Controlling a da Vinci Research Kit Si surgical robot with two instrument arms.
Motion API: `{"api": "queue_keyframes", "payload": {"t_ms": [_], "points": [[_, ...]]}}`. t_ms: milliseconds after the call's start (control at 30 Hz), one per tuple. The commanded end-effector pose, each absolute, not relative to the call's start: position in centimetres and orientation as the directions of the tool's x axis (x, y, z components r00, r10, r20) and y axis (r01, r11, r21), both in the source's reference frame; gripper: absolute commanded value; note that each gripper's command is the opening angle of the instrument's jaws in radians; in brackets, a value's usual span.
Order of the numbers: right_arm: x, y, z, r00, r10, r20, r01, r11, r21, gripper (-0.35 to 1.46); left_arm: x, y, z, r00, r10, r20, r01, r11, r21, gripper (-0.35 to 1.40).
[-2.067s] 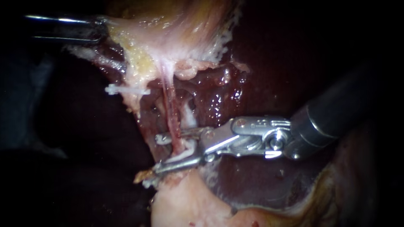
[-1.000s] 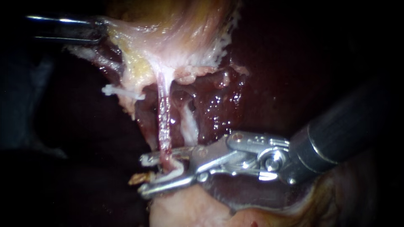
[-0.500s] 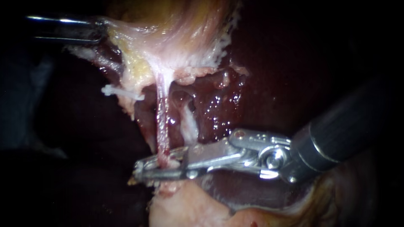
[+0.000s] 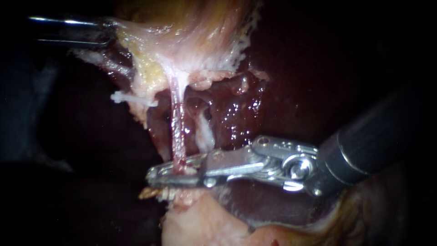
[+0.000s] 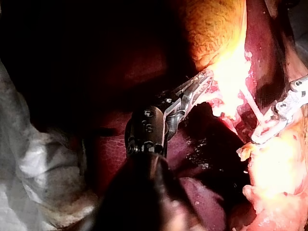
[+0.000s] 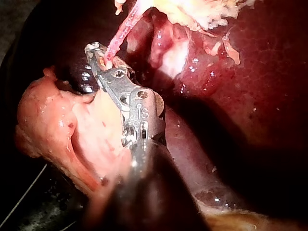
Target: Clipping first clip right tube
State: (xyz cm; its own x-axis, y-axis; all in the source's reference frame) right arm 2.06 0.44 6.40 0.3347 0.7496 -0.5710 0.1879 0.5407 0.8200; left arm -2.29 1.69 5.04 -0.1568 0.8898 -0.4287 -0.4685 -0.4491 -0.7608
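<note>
Item 1, right instrument [image 4: 154, 176]: dark shaft enters from the right, metal wrist level, jaws pointing to the view's left. The jaws are closed across the lower end of the tube, one on each side of it, with only a thin slit between them. In the right wrist view the tube runs away from the jaw tips, taut.

Item 2, tube [image 4: 176, 123]: thin and pink-red, stretched straight from the pale tissue above down into the right jaws. It stands clear of the liver behind it. A shorter whitish strand [image 4: 205, 134] lies just beside it, on the side toward the right shaft, and is not gripped.

Item 3, left instrument [image 5: 204, 81]: shaft enters at the upper left of the endoscope view. The jaws are clamped on the edge of the pale tissue, which is drawn out to a point toward them.

Item 4, pale tissue [image 4: 182, 41]: yellowish-pink mass above the tube, ragged along its lower border.

Item 5, white clip [image 4: 134, 98]: small bar lying crosswise on the tissue edge, apart from the tube and on its far side from the right shaft.

Item 6, liver [image 4: 241, 114]: dark red and wet, behind and beside the tube.

Item 7, pink lump [image 4: 200, 223]: pale and fleshy, directly under the right jaws
</note>
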Motion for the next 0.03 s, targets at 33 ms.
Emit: {"api": "queue_keyframes", "payload": {"t_ms": [33], "points": [[2.06, 0.44, 6.4, 0.334, 0.75, -0.571, 0.188, 0.541, 0.82, -0.35, -2.29, 1.69, 5.04, -0.157, 0.89, -0.429, -0.468, -0.449, -0.761, -0.35]]}}
